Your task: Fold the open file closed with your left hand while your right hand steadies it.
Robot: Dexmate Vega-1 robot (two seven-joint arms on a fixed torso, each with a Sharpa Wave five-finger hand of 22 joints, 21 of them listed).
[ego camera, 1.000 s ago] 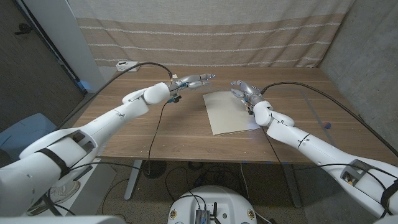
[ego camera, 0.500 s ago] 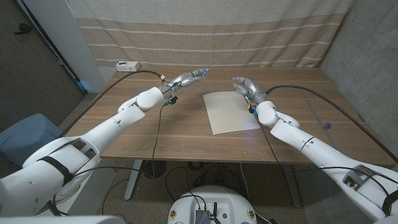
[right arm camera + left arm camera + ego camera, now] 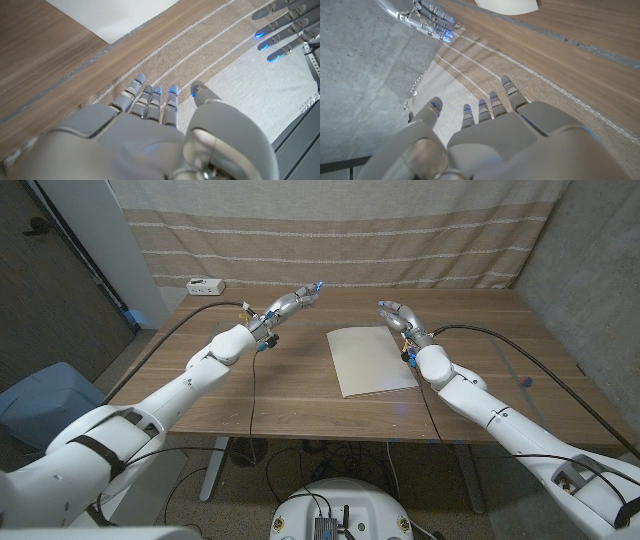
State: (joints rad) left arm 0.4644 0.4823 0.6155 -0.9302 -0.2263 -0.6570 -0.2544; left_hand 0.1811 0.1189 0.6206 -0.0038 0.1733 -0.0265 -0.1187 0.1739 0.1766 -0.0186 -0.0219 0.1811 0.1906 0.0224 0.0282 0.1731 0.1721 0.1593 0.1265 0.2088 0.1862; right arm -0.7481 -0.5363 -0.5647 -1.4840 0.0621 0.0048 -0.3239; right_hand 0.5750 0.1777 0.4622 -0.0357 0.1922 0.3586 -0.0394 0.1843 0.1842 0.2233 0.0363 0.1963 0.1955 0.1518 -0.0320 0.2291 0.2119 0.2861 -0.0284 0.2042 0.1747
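The file (image 3: 371, 360) is lying closed and flat on the table (image 3: 250, 390), touching neither hand; the left hand (image 3: 291, 303) and right hand (image 3: 401, 319) are hovering above the table, fingers spread, holding nothing

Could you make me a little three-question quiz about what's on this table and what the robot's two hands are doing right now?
1. True or false: the left hand is holding the file.
2. How does the file lie on the wooden table?
A. standing upright
B. flat and folded closed
C. hanging off the edge
3. Fill in: the small white box with a cable sits at the table's far ____ corner, as seen from the head view.

Key
1. False: both the left hand and the right hand are raised with fingers apart, holding nothing.
2. B
3. left
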